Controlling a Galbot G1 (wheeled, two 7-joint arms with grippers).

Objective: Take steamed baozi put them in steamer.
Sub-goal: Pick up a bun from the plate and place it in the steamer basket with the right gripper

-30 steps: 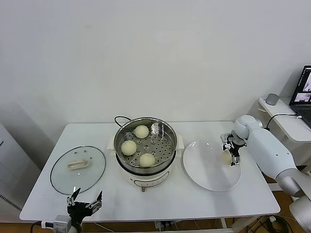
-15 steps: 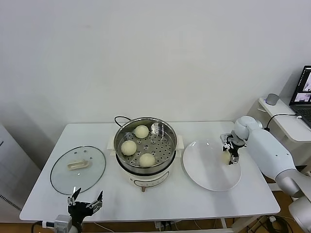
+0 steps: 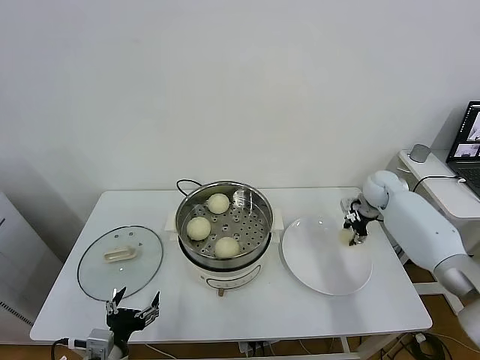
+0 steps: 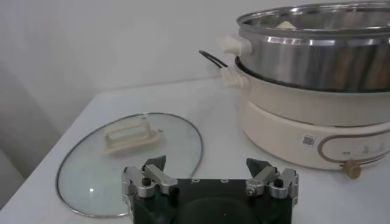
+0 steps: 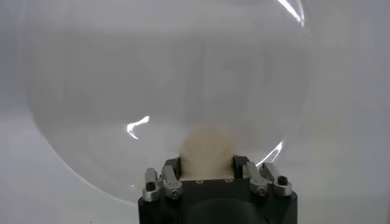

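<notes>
Three steamed baozi [image 3: 218,202], [image 3: 199,227], [image 3: 227,246] lie in the shiny steamer [image 3: 182,217] on its white cooker base at the table's middle. Another steamed baozi [image 3: 346,237] [image 5: 206,149] is at the right rim of the white plate [image 3: 322,270] [image 5: 122,91]. My right gripper [image 3: 352,232] [image 5: 206,165] is shut on it, one finger pressed against each side. My left gripper [image 3: 133,311] [image 4: 206,165] hangs open and idle at the table's front left edge, near the glass lid.
A round glass lid [image 3: 120,261] [image 4: 91,176] lies flat left of the steamer. A black cord runs behind the cooker. To the right stands a side table with a laptop [image 3: 469,142].
The right gripper's fingers have closed in on the baozi at the plate's right rim, and the gripper now sits slightly higher in the head view. The left arm has not moved.
</notes>
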